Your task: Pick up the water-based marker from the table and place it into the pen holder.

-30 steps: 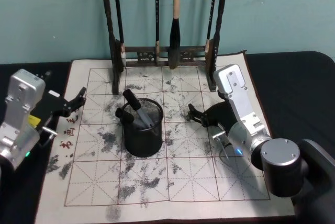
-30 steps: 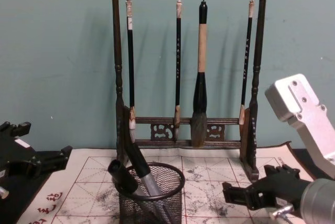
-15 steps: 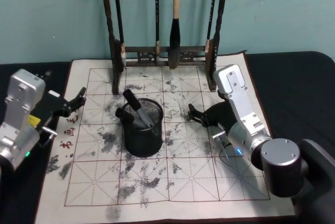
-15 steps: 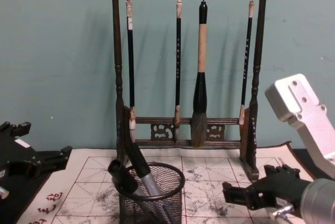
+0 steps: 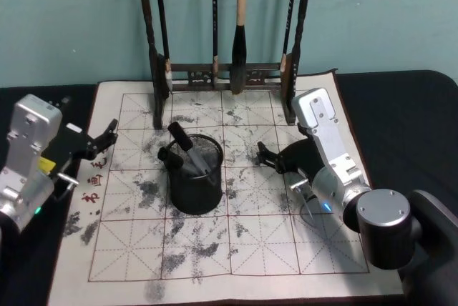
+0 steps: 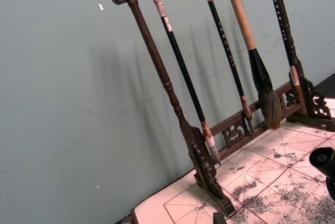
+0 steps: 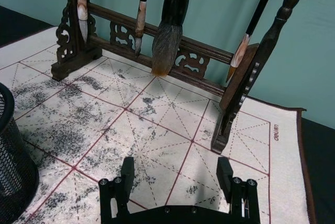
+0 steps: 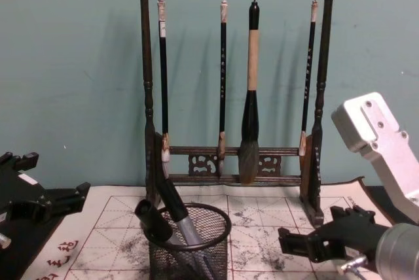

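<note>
The pen holder (image 5: 195, 190), a round black mesh cup, stands in the middle of the gridded mat; it also shows as the pen holder (image 8: 219, 254) low in the chest view. Two dark markers lean inside it, one marker (image 5: 187, 153) with a grey barrel (image 8: 186, 229) and a shorter black-capped one (image 8: 149, 216). I cannot tell which is the water-based marker. My left gripper (image 5: 106, 141) hovers open and empty to the holder's left. My right gripper (image 5: 266, 156) hangs open and empty to its right, fingers (image 7: 127, 170) spread above the mat.
A tall dark wooden brush rack (image 5: 225, 73) with several hanging brushes (image 8: 250, 110) stands behind the holder at the mat's far edge. The ink-stained mat (image 5: 215, 249) lies on a black table (image 5: 401, 113). A teal wall closes the back.
</note>
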